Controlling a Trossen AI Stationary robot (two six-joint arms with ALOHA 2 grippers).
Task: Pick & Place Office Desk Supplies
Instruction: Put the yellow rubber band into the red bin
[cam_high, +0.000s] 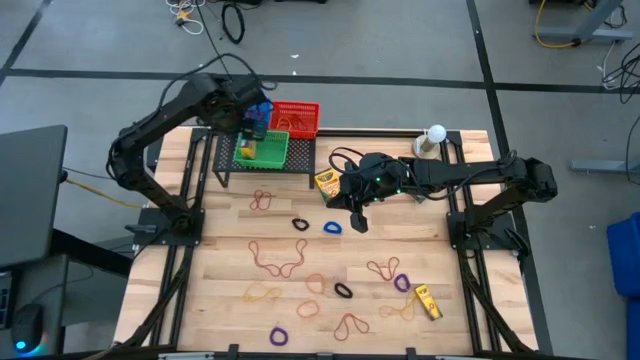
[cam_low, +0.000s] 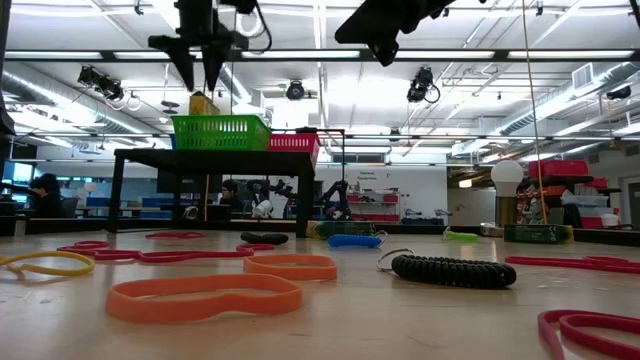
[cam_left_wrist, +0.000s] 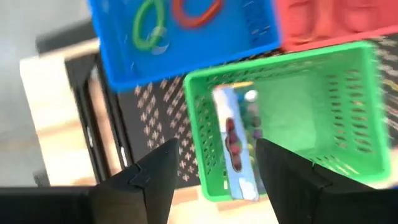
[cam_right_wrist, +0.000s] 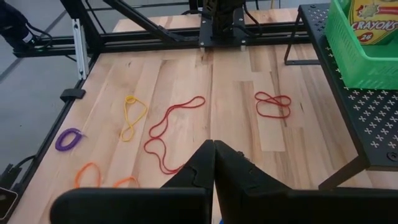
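Note:
A yellow crayon box (cam_left_wrist: 235, 143) stands on end in the green basket (cam_left_wrist: 323, 118), leaning on the basket's wall. My left gripper (cam_left_wrist: 214, 177) hovers open just above it, touching nothing; it also shows in the low view (cam_low: 205, 60). A second crayon box (cam_high: 326, 183) lies on the table beside the rack, and a third crayon box (cam_high: 428, 301) lies near the front right. Rubber bands (cam_high: 280, 258) are scattered over the wood. My right gripper (cam_high: 358, 222) is shut over the table's middle, holding nothing.
The green basket, a blue basket (cam_left_wrist: 186, 43) with coil key rings in it and a red basket (cam_high: 296, 118) sit on a black rack (cam_high: 262, 170) at the far edge. A white ball on a round base (cam_high: 433, 138) stands at the far right.

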